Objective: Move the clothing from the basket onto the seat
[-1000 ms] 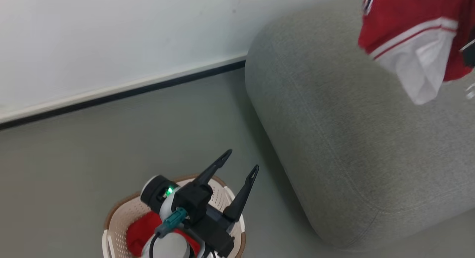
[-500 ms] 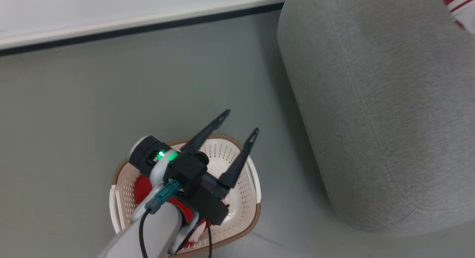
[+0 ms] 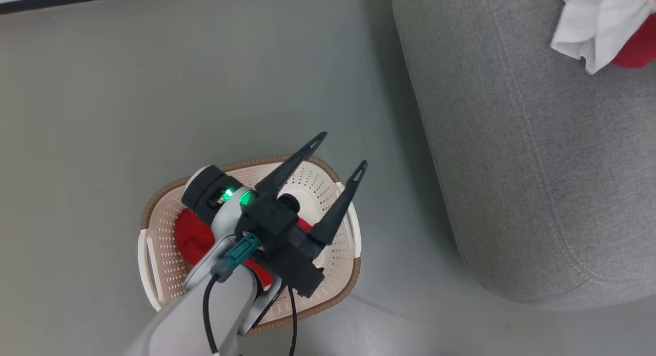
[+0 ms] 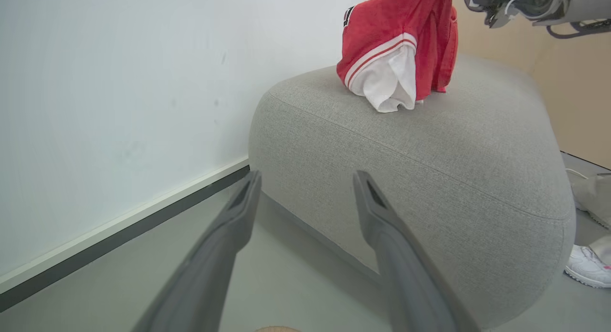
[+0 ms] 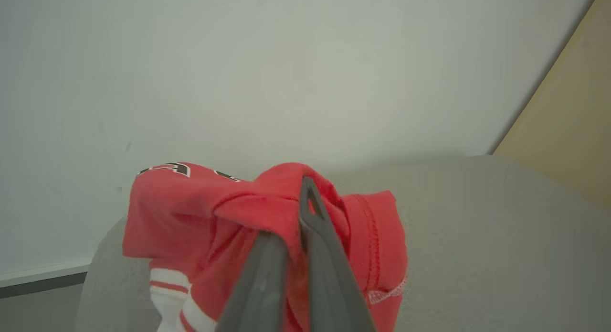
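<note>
The cream basket (image 3: 165,253), perforated and brown-rimmed, sits on the floor (image 3: 77,115) and holds a crumpled red garment (image 3: 192,235). Above it hangs the left gripper (image 3: 343,150), its fingers spread wide apart and empty. Near the basket's right stands the grey sofa (image 3: 512,166) with its stitched seam. On the sofa's top rests the lower part of a second red garment (image 4: 396,36), striped white and red, white lining spilling out. The right gripper (image 5: 292,205) has its fingers pinched on the upper fold. Dark, white-edged characters there are too crumpled to read.
</note>
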Controlling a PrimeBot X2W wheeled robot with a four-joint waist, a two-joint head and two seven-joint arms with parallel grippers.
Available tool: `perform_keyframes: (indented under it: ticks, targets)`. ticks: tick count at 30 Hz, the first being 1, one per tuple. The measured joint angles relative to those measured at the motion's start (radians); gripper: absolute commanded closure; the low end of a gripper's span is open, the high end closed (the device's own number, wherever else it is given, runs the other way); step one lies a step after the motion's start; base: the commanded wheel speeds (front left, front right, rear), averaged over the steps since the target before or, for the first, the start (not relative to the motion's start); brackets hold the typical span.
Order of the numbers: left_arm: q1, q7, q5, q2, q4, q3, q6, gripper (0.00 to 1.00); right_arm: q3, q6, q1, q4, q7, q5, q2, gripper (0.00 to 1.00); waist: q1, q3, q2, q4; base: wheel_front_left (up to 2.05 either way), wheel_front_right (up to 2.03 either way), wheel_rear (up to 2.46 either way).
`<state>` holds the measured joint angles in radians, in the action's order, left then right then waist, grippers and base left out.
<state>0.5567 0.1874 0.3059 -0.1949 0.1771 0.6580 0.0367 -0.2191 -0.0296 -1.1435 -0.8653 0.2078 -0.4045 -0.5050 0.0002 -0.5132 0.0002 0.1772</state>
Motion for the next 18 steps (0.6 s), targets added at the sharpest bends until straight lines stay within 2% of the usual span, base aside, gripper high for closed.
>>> perform_keyframes:
  ticks: [8, 9, 11, 12, 13, 18]
  targets:
    - [0.017, -0.001, -0.003, 0.012, 0.018, 0.017, 0.008, 0.0, -0.013, -0.007, 0.054, -0.1, 0.019, -0.017, 0.061, 1.0, -0.0002, -0.013, -0.0001, -0.018, 0.0, 0.0, 0.0]
    - [0.017, -0.001, -0.003, 0.011, 0.021, 0.017, 0.008, 0.0, -0.015, -0.005, 0.054, -0.107, 0.021, -0.017, 0.068, 0.93, -0.0002, -0.014, -0.0002, -0.019, 0.0, 0.0, 0.0]
    - [0.017, -0.001, -0.003, 0.011, 0.029, 0.017, 0.008, 0.0, -0.02, -0.004, 0.054, -0.119, 0.023, -0.017, 0.075, 0.58, -0.0002, -0.013, -0.0001, -0.021, 0.0, 0.0, 0.0]
    - [0.016, -0.001, -0.003, 0.011, 0.035, 0.017, 0.008, 0.0, -0.022, 0.0, 0.054, -0.125, 0.024, -0.017, 0.076, 0.17, -0.0001, -0.012, -0.0001, -0.022, 0.0, 0.0, 0.0]
    - [0.016, -0.001, -0.003, 0.011, 0.039, 0.016, 0.008, 0.0, -0.024, 0.003, 0.054, -0.13, 0.028, -0.017, 0.078, 0.0, -0.0002, -0.01, -0.0001, -0.022, 0.0, 0.0, 0.0]
    - [0.009, 0.005, -0.002, 0.012, 0.067, 0.012, 0.007, 0.0, -0.027, 0.005, 0.071, -0.15, 0.033, -0.016, 0.092, 0.0, -0.0002, 0.009, -0.0001, -0.021, 0.0, 0.0, 0.0]
